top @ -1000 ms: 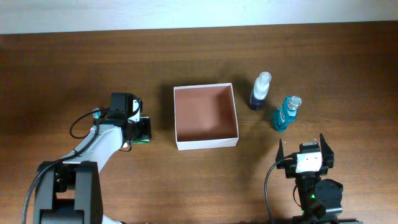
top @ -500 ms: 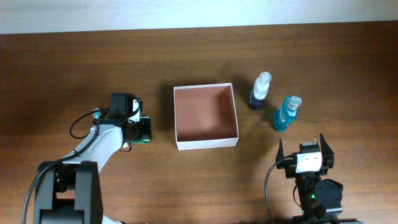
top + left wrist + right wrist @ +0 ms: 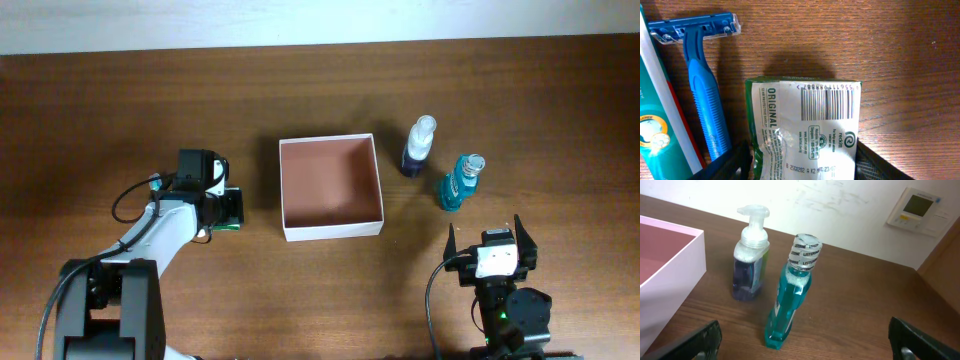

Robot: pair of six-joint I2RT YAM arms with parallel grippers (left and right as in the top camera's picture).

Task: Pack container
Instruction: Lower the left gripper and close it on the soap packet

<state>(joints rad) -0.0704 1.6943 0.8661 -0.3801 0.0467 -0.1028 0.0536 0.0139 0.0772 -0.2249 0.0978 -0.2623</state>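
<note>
1. Step in hand: the first pick. The container (image 3: 332, 231) sits mid-counter with nothing in it, its reddish-brown floor bare, so packing has not begun.
2. The left pincer (image 3: 802, 166) is down over a green packet (image 3: 805, 125) with a barcode label. Its jaws flank the packet's two long sides and look to be right against them, but I cannot tell whether they are actually clamped on it.
3. The right pincer (image 3: 486, 232) is spread wide and holds nothing. It is parked near the counter's (image 3: 120, 100) front edge, short of the pump bottle (image 3: 420, 145) and the blue mouthwash bottle (image 3: 460, 183).
4. Next move, as I judge it: confirm a firm hold on the packet, lift straight up, carry it toward the container and clear the thin white wall before lowering.
5. Edges — a blue razor (image 3: 700, 85) lies just beside the packet, with a teal tube (image 3: 655, 125) beyond it. A sideways drag could knock both.
6. Open room: bare counter lies between the left pincer and the container's near wall. The two bottles stand just beyond the opposite wall, out of that path.
</note>
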